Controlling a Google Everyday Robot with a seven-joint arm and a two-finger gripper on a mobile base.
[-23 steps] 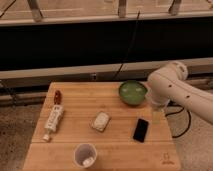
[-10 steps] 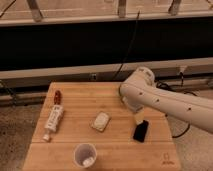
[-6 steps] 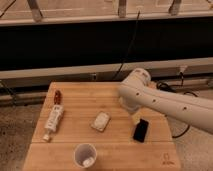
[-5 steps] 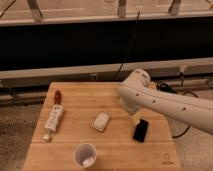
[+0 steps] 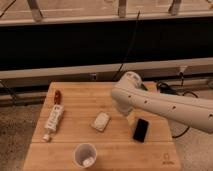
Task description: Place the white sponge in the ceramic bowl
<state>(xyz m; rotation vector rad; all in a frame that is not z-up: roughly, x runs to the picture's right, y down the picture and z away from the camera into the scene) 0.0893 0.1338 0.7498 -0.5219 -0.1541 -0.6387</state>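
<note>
My tool (image 5: pixel 122 108), its state I cannot tell, hangs over the middle of the wooden counter (image 5: pixel 75 102), just beside the small off-white rectangular sponge (image 5: pixel 100 121). The sponge is likely light and squashy, so I pinch across its narrower width.

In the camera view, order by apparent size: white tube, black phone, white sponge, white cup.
1. white tube
2. white cup
3. black phone
4. white sponge
The gripper hangs right of the sponge.

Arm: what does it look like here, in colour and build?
The arm is a thick, smooth off-white tube with a rounded joint and a row of small dark dots along its side. Its claw, just right of the sponge, is mostly hidden under the joint.
</note>
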